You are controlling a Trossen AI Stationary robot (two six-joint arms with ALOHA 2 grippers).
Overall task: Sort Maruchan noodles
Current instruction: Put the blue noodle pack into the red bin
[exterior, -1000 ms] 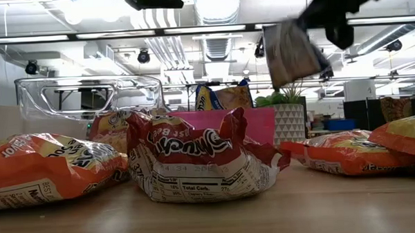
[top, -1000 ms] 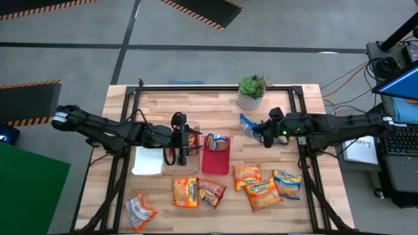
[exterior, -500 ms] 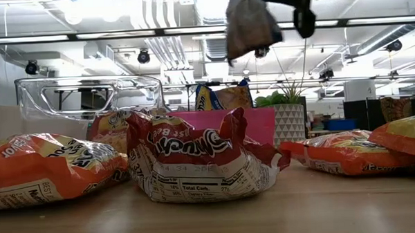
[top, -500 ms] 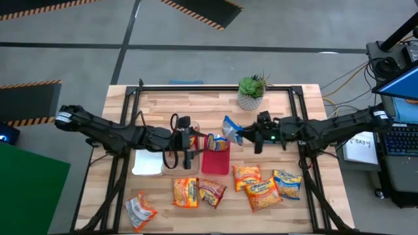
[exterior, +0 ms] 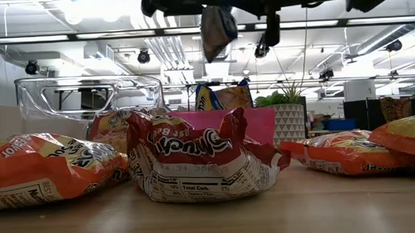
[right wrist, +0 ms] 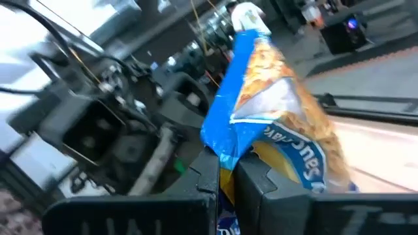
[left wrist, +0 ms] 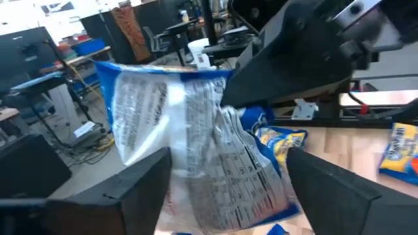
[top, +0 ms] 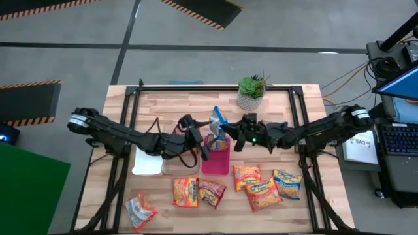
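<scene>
On the pale plank table [top: 287, 98], a glossy red tray [top: 215, 162] lies mid-table. Above it the right gripper [top: 225, 132] pinches a crinkled blue-edged noodle packet [top: 217, 121]; the left gripper [top: 204, 145] stands spread beside it.

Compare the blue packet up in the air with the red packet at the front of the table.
The blue packet hangs in the air above the red tray, pinched in the right claw; the red packet lies on the table, touched by neither claw. The blue packet hangs on edge; the red one lies flat and crumpled. Both are plastic noodle packets with printed backs.
</scene>
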